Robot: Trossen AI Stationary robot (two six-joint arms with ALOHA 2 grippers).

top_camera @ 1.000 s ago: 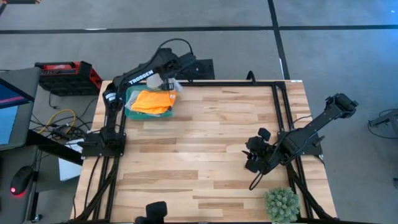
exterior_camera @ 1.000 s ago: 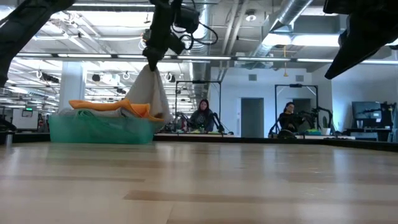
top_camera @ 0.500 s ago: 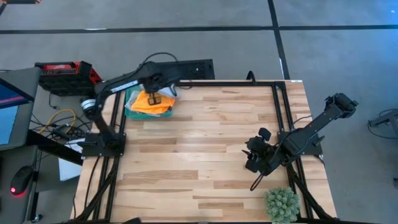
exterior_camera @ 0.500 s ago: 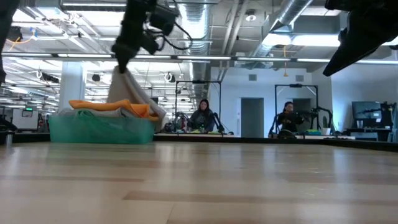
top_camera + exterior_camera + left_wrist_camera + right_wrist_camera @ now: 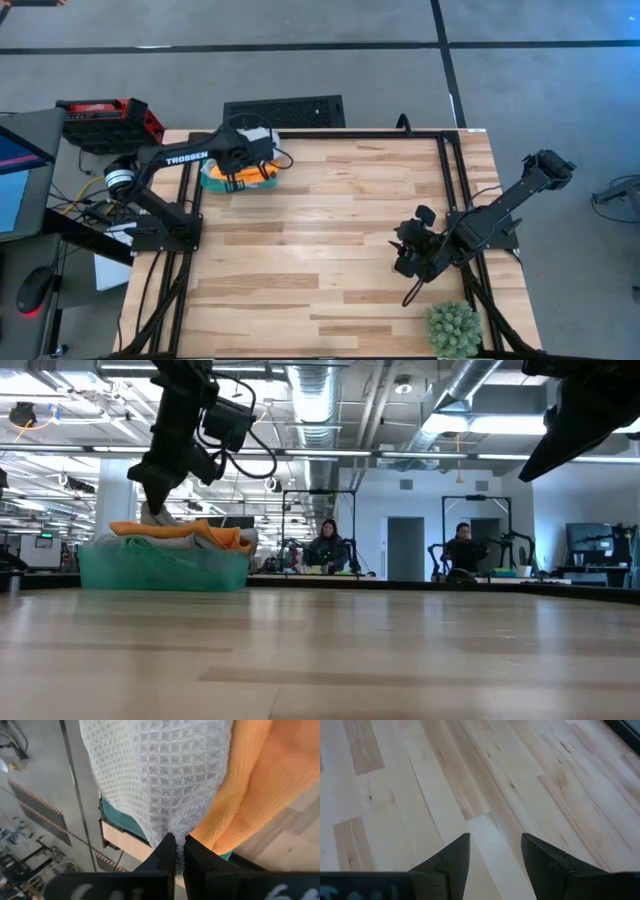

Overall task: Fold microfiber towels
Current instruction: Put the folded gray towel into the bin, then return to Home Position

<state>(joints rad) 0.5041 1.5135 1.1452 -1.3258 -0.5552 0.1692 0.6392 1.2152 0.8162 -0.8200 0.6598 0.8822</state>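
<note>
A green tray (image 5: 206,178) stands at the table's far left and holds the towels. The bright orange towel (image 5: 264,176) lies in the tray on top of the pile, and it also shows in the low view (image 5: 170,528). My left gripper (image 5: 240,170) is low over the tray, shut on a pale grey towel (image 5: 160,780). The grey towel lies beside the orange towel (image 5: 250,795) and shows just under the gripper (image 5: 152,508) in the low view. The green towel is hidden. My right gripper (image 5: 405,257) waits open above bare table at the right (image 5: 495,855). My left gripper pinches a gathered bunch of the grey towel (image 5: 187,820) between its two fingers (image 5: 167,852); one layer or several, I cannot tell. The fingers point down from above. The towel spreads slack from the pinch onto the pile in the tray, next to the orange towel.
A spiky green plant ball (image 5: 453,328) sits at the near right corner. The bare wooden tabletop (image 5: 320,240) lies between the arms. A red case (image 5: 105,120) stands off the table at the far left. People sit in the room behind (image 5: 326,546).
My left gripper, still shut on the grey towel, has moved from the tray's far right side toward the table's left and near edges and down. The towel hung long below it then. Now it is lowered and bunched on the pile.
</note>
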